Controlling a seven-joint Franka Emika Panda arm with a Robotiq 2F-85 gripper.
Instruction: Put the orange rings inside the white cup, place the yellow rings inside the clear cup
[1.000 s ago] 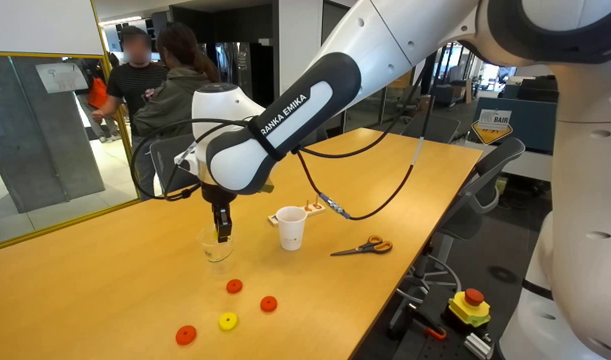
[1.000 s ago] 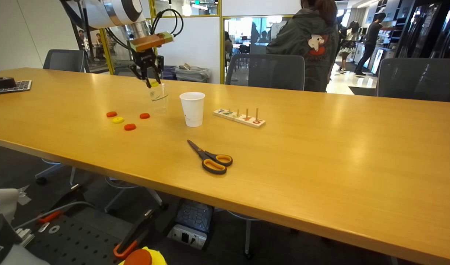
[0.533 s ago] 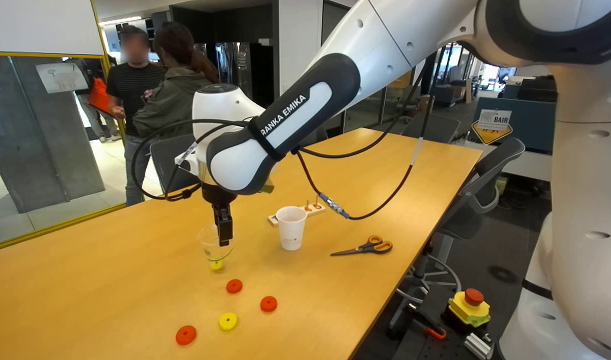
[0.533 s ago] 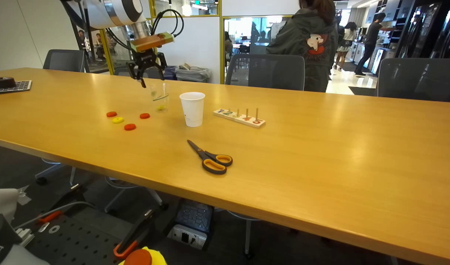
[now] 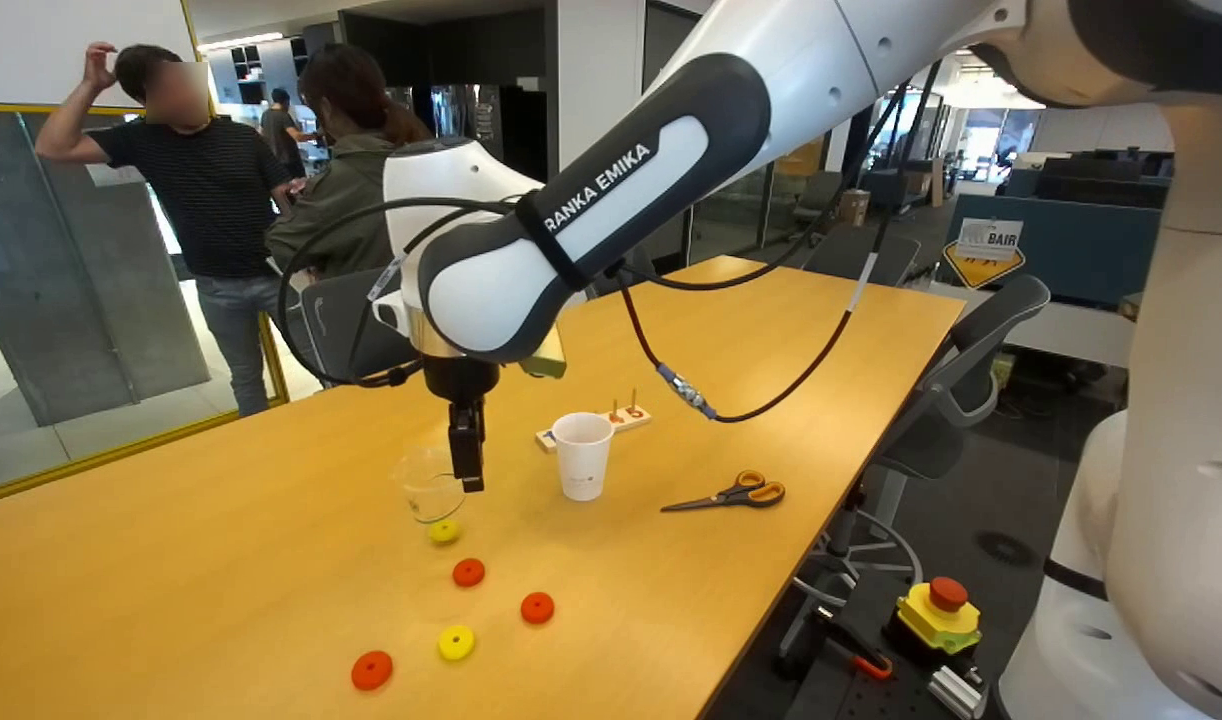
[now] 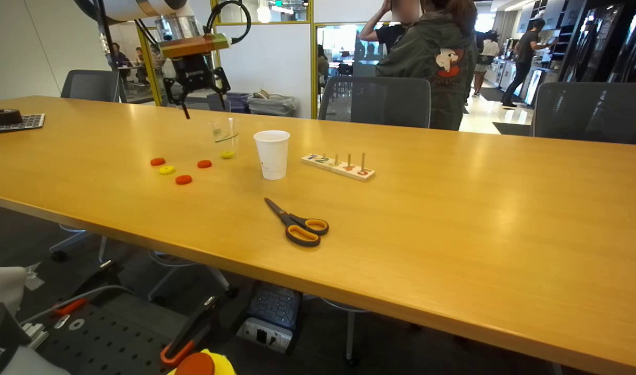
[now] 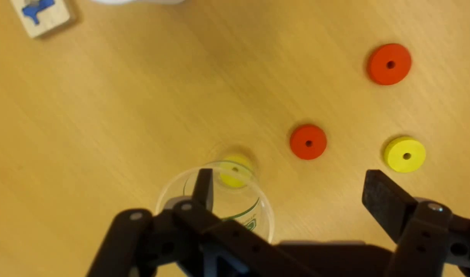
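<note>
In both exterior views the clear cup point(image 5: 433, 500) stands upright, with one yellow ring point(image 6: 227, 154) lying at its bottom. My gripper point(image 7: 289, 179) is open and holds nothing; it hovers above the table by the clear cup, and in the wrist view its left finger overlaps that cup's rim. A second yellow ring point(image 5: 457, 643) lies loose on the table. Around it are three orange rings point(image 5: 469, 572), point(image 5: 537, 608), point(image 5: 372, 670). The white cup point(image 6: 272, 156) stands upright beside the clear one; its inside is hidden.
Scissors with orange-lined handles point(image 6: 302, 229) lie near the table's edge. A wooden peg board point(image 6: 339, 166) sits behind the white cup. A keyboard point(image 6: 32, 122) is at the far end. People stand beyond the table, past a chair point(image 6: 375, 101).
My gripper has opened and let go of the yellow ring, which dropped to the bottom of the clear cup. The arm has then risen slightly and shifted sideways away from the cup.
</note>
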